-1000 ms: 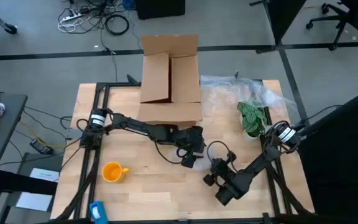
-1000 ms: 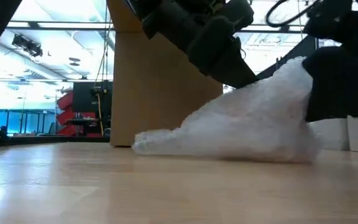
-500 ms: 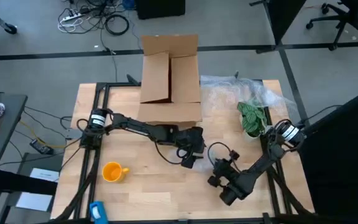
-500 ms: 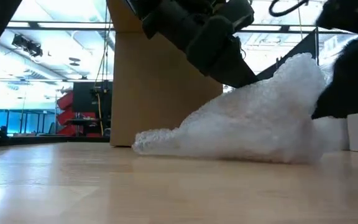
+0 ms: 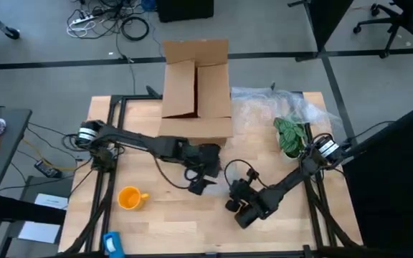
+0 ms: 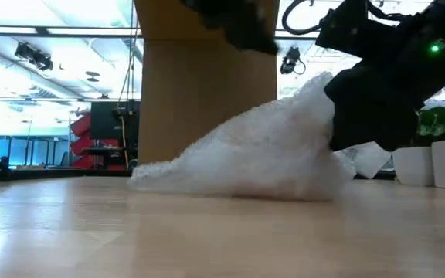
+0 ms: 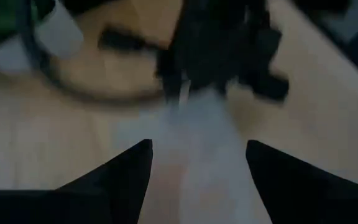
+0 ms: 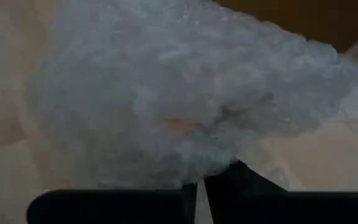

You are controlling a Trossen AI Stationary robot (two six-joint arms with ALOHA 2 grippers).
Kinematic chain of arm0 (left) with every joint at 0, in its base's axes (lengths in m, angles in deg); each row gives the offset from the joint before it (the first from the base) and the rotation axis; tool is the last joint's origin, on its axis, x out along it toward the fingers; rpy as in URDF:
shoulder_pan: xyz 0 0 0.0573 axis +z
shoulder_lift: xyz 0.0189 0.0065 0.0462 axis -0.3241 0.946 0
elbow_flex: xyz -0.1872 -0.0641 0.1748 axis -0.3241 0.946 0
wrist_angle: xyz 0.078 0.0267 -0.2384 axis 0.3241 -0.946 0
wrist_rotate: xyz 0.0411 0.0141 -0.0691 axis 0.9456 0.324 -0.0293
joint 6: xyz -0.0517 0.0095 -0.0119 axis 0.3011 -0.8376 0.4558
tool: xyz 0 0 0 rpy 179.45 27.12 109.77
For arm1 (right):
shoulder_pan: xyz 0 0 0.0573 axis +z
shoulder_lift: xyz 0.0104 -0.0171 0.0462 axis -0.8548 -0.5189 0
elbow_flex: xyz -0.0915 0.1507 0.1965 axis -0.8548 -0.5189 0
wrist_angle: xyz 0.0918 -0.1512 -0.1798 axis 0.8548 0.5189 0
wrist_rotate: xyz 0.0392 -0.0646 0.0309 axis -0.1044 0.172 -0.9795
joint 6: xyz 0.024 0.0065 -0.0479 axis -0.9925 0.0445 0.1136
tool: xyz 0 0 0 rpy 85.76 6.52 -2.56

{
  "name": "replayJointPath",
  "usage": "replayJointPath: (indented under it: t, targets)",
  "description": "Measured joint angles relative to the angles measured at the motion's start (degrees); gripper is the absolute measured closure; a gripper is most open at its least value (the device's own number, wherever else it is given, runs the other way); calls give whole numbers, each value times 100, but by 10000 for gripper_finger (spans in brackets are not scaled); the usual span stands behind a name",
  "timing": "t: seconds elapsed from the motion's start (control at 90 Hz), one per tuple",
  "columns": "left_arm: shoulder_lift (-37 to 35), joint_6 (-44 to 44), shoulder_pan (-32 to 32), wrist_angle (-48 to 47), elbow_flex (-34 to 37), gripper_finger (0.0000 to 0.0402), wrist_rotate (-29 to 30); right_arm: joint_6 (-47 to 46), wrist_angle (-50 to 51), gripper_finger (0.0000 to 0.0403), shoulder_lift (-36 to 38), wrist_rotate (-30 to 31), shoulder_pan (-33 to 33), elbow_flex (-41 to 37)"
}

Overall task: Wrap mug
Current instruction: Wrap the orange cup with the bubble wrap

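Overall: two dark arms meet over the middle of a light wooden table [image 5: 163, 215].
Mug: small glossy yellow-orange mug [image 5: 130, 198] with one loop handle, standing alone near the table's front left, well apart from both grippers.
Sheet: crinkly clear bubble-wrap sheet [image 6: 246, 150], one end lying on the tabletop, the other lifted toward the right gripper; hardly visible from above.
Right gripper [image 5: 229, 204]: low over the table centre, its fingers closed together on the raised edge of the sheet, which fills the right wrist view [image 8: 185, 81].
Left gripper [image 5: 196, 187]: just beside the right gripper, nearer the box; its two dark fingers [image 7: 120, 177] stand spread apart with nothing between them.
Box: tall open brown cardboard box [image 5: 196, 89] at the table's far middle.
Other: green leafy plant [image 5: 289, 135] on more clear plastic [image 5: 257, 107] at the far right.
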Motion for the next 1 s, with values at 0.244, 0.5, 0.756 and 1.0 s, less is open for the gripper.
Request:
replayJointPath:
  t: [0.244, 0.5, 0.756, 1.0]
  targets:
    - [-337, 924, -24, -1000, 664, 154, 415, 376, -53, 403, 0, -142, -37, 0]
    - [-102, 1508, 323, 2365, 2900, 154, 450, 1797, -854, 403, 0, -660, -394, 0]
    - [643, 1652, 202, 4420, 3353, 154, 357, 3299, -979, 403, 189, -1570, -603, 551]
    - [1301, 1775, -99, 5405, 3044, 154, 252, 3863, 474, 403, 320, -3554, -1058, 1765]
